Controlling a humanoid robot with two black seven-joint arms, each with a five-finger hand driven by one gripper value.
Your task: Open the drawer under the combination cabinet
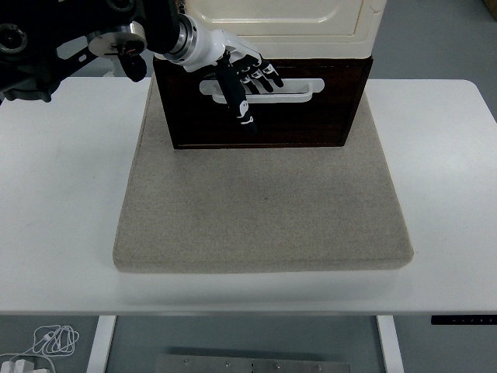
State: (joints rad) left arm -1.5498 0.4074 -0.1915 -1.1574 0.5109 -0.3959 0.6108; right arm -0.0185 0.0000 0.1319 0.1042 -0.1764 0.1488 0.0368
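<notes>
White table, grey mat; cabinet at its far edge, dark drawer beneath, front facing near. Left hand at the white handle, fingers open over its left half. Off-centre pull could skew the drawer or drag the cabinet.

No text, label, brand or number can be read anywhere. The cabinet, drawer and tabletop show none.
</notes>
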